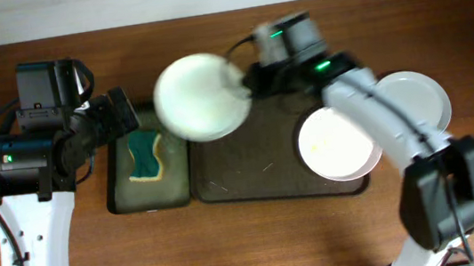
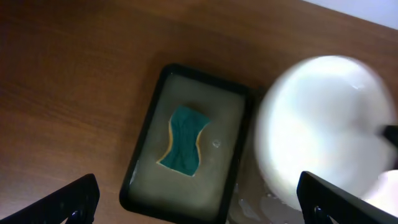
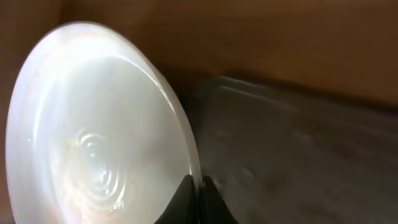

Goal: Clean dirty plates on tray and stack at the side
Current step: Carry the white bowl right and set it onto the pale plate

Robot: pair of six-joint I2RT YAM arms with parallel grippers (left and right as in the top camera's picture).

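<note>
My right hand point(image 1: 244, 80) pinches the rim of a round white plate point(image 1: 199, 97) jutting leftward, tilted, above the dark-brown rectangular tray's point(image 1: 250, 172) far-left corner; my left hand point(image 1: 124, 119) gapes, empty.

Sponge point(image 1: 145, 155) in the small tray point(image 1: 119, 196), large tray point(image 1: 250, 172) to its right, first plate point(image 1: 333, 149) on its right end, second plate point(image 1: 416, 95) on the tabletop point(image 1: 232, 250) farther right.

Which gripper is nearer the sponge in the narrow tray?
Left. The left gripper hangs open over the narrow tray at its far end, close to the sponge. The right gripper is farther off, over the brown tray, shut on a plate at its rim.
</note>
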